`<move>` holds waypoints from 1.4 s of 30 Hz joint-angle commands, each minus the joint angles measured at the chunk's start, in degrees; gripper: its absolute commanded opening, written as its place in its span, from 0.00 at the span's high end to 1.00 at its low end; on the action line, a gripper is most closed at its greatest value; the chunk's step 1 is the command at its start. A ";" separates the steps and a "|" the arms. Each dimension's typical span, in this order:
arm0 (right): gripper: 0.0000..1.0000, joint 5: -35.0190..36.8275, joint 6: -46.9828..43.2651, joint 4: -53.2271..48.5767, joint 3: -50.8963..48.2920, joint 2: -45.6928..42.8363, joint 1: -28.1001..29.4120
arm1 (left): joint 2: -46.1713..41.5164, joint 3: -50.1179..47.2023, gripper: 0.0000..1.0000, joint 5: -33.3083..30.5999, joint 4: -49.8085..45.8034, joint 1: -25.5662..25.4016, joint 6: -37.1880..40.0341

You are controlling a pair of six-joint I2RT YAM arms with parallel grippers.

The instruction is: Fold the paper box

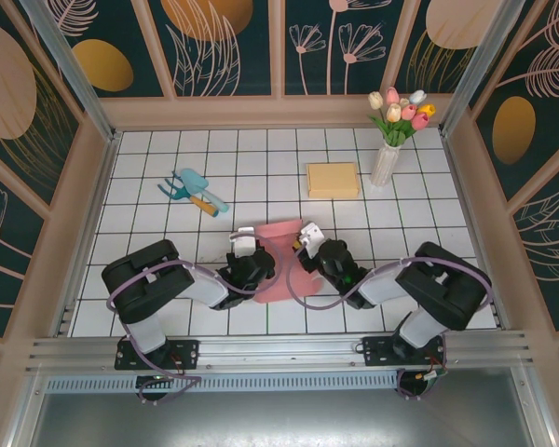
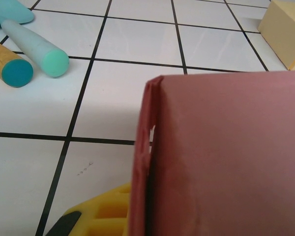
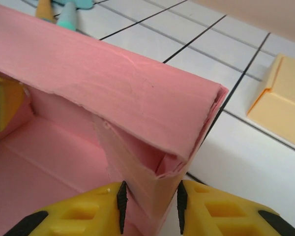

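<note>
Pink paper box [image 1: 276,253] lies on the white tiled table [image 1: 149,158] close to the arm bases, half folded, between the two grippers. The left gripper [image 1: 248,250] is closed on the left wall of the box; one yellow finger [image 2: 105,211] shows outside this wall. The right gripper [image 3: 150,206] has its fingers still open around the folded right corner. Farther away lie garden tools [image 1: 194,191] at the left and a yellow box [image 1: 333,180]. A vase of tulips [image 1: 388,154] stands beside the yellow box.
</note>
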 commanded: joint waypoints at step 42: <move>0.63 18.88 0.03 6.60 6.54 6.55 8.93 | -16.27 4.27 1.00 5.77 -33.98 -0.91 -41.46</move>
